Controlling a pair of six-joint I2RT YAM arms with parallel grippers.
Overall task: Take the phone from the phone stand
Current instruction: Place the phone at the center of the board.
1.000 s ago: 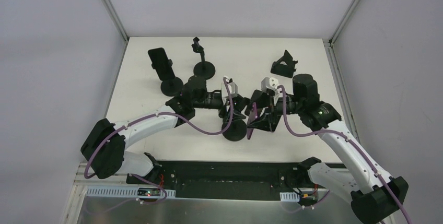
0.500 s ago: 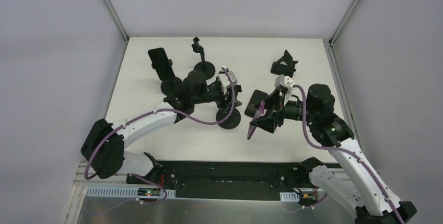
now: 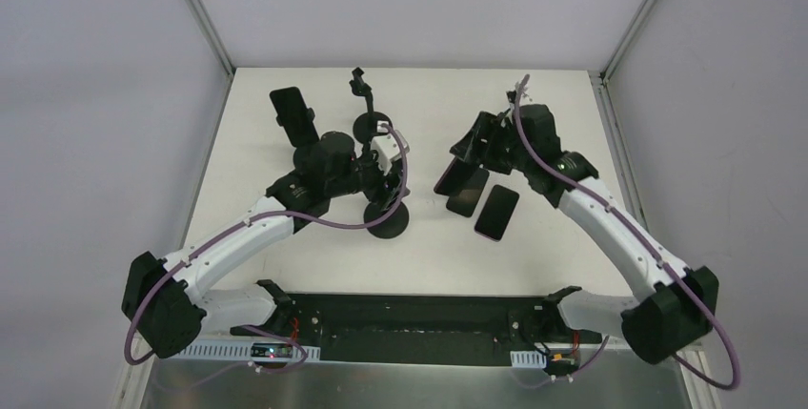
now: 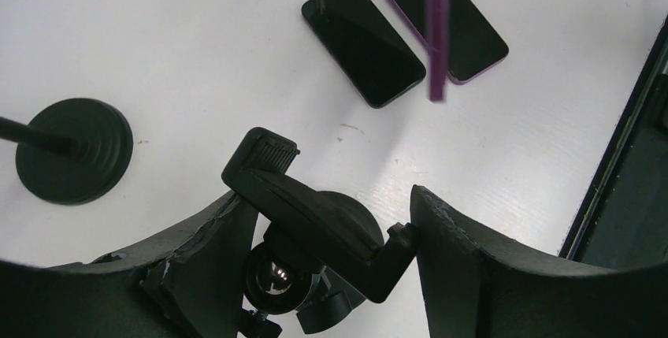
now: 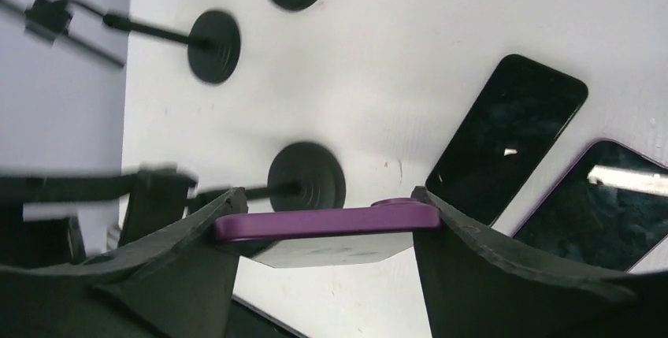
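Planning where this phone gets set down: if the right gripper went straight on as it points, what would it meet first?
Probably bare table, between the round stand base and the black phone lying flat; the right gripper, shut on the purple phone, points down there. Depth is unclear.

No word, brand or number can be read — neither on the purple phone (image 5: 327, 224) nor on the phone stand (image 4: 315, 220).

We record purple phone (image 5: 327, 222), black phone stand (image 4: 315, 212), all-black handset (image 3: 467, 192), purple-rimmed black handset (image 3: 496, 211), white table (image 3: 429, 94), pale grey walls (image 3: 95, 94).
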